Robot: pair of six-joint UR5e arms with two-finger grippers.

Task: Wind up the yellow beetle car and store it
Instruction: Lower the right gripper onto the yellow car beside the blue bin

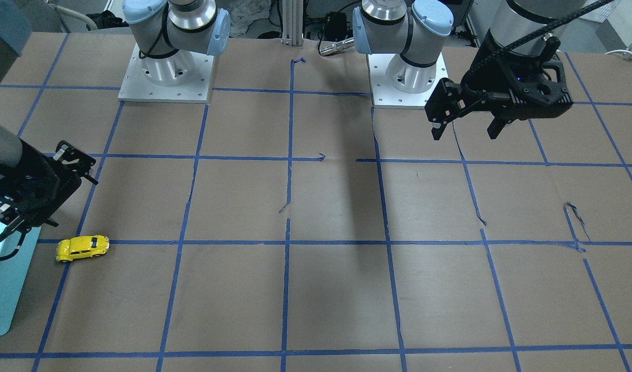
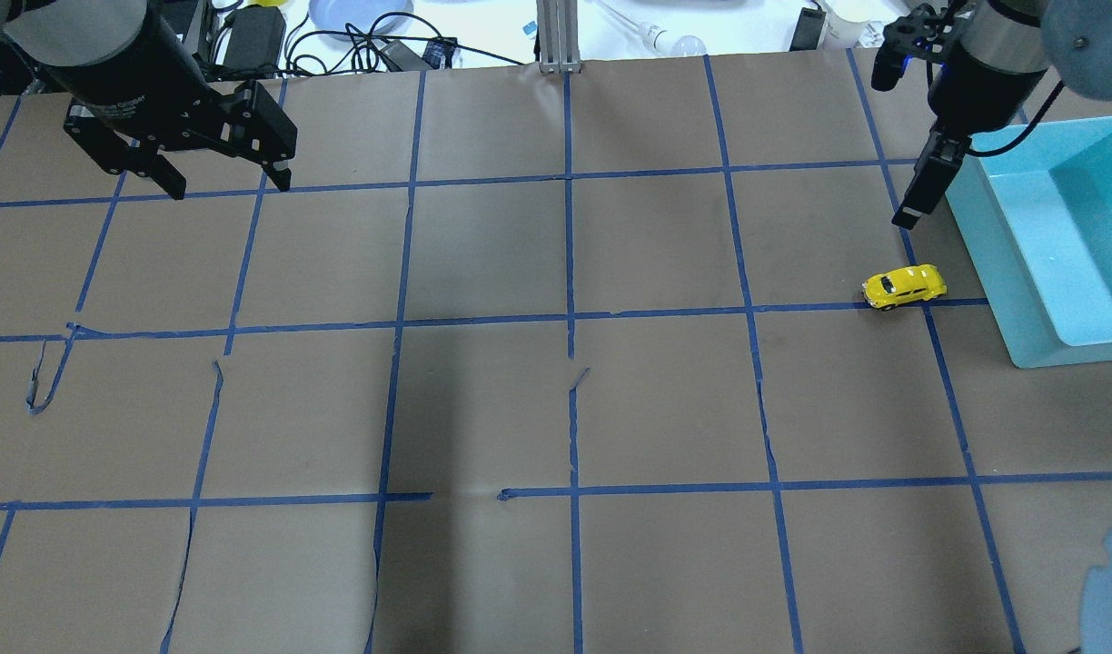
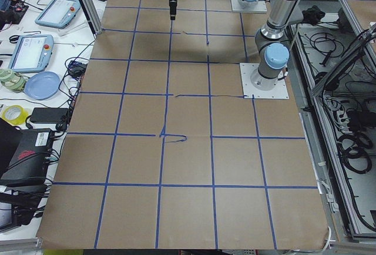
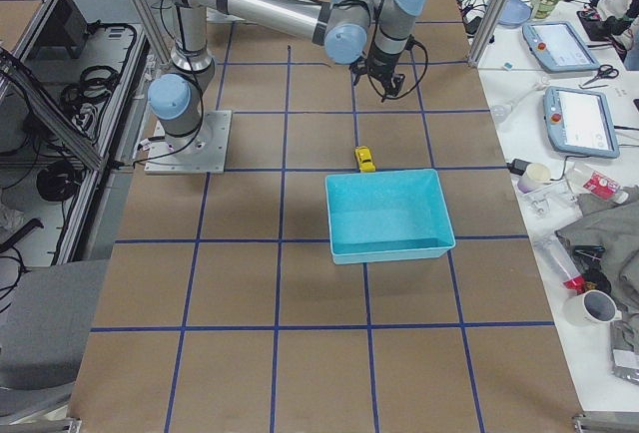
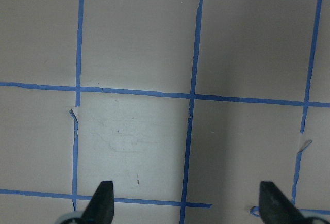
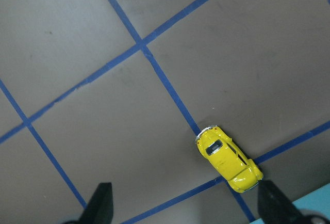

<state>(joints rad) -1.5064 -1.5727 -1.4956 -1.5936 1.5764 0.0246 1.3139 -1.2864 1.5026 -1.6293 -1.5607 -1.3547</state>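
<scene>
Right arm (image 4: 260,4): near and large. It rises from a grey base plate (image 4: 190,144) at the view's left and reaches out over the table (image 4: 250,283).
Right gripper (image 4: 389,92): points down, off the surface, holding nothing. Finger spacing is too small to judge from here.
Yellow beetle car (image 4: 365,159): on its wheels on the table, outside the bin, just beside its far wall. Contact with the wall cannot be told.
Bin (image 4: 391,248): turquoise, rectangular, open-topped, with nothing visible inside.
Gripper to car: apart; the gripper is past the car, on the side away from the bin.
Table cover: brown paper with a blue tape grid (image 4: 282,243).
Side bench: two tablets (image 4: 581,119), a mug (image 4: 589,306), crumpled cloth (image 4: 609,218).
</scene>
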